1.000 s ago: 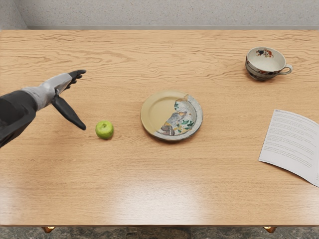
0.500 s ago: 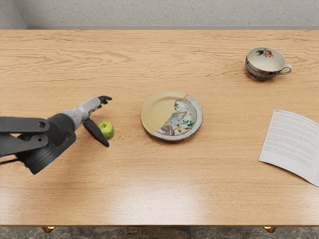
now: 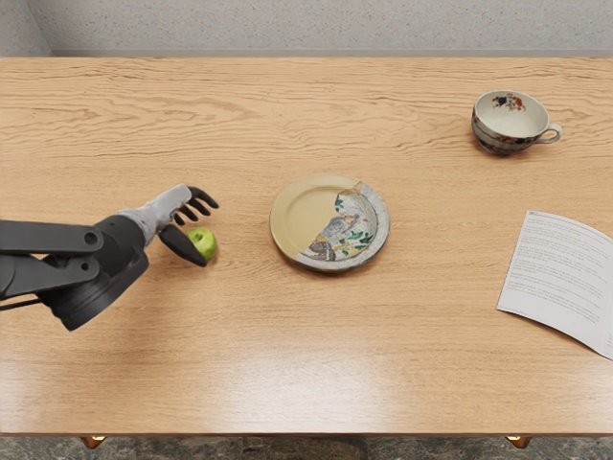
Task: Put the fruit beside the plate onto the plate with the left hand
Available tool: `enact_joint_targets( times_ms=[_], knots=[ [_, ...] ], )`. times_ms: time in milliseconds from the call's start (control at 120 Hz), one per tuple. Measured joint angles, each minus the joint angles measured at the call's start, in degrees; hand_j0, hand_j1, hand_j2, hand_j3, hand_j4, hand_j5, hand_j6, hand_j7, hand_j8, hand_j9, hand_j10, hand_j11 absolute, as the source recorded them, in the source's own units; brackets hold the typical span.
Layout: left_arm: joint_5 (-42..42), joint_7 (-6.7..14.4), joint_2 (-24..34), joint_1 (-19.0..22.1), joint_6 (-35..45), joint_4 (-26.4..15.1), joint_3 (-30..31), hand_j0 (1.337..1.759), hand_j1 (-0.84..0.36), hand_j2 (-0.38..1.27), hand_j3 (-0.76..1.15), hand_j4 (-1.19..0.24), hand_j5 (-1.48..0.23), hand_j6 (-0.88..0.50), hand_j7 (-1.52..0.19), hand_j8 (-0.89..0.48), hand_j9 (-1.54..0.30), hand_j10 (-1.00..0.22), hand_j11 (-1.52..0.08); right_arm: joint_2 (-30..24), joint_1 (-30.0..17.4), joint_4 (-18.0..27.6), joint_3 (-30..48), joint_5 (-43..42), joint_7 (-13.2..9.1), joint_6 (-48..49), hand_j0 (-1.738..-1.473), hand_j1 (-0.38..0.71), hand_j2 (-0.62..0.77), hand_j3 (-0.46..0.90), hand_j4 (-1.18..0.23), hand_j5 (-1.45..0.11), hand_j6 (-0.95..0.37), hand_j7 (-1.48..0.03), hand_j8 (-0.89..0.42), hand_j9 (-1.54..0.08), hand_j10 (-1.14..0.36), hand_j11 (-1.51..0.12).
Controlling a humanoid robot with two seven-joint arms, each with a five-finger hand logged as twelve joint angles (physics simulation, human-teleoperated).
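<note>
A small green apple (image 3: 204, 240) lies on the wooden table, left of a round yellow plate (image 3: 305, 213) with a painted pattern on its right half. My left hand (image 3: 190, 227) reaches in from the left edge and sits right at the apple. Its dark fingers are spread above the fruit and the thumb crosses in front of it, hiding part of it. The fingers have not closed around the apple. The right arm is out of view.
A patterned teacup (image 3: 511, 121) stands at the back right. A sheet of paper (image 3: 563, 278) lies at the right edge. The table's front edge runs along the bottom of the view.
My left arm swung down and to the right from the far left toward the apple. The hand now sits against the fruit with its fingers more curved. The apple has shifted slightly toward the back of the table.
</note>
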Motion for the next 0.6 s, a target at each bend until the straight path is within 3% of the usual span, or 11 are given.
enact_joint_targets(
  times_ms=[225, 600],
  knots=[
    [0.0, 0.5, -0.8, -1.0, 0.0, -0.2, 1.5, 1.657, -0.23, 0.12, 0.0, -0.5, -0.66, -0.5, -0.66, -0.5, -0.66, -0.5, -0.66, 0.0, 0.0, 0.0, 0.0, 0.0, 0.0, 0.0, -1.658, -0.35, 0.0, 0.0, 0.0, 0.0, 0.0, 0.0, 0.0, 0.0, 0.0, 0.0],
    [0.0, 0.9, -0.6, -1.1, -0.1, -0.5, 1.7, 1.654, -0.27, 0.21, 0.0, -0.63, -0.85, -0.47, -0.86, -0.4, -0.86, -0.61, -0.86, 0.0, 0.0, 0.0, 0.0, 0.0, 0.0, 0.0, -1.658, -0.35, 0.0, 0.0, 0.0, 0.0, 0.0, 0.0, 0.0, 0.0, 0.0, 0.0]
  ],
)
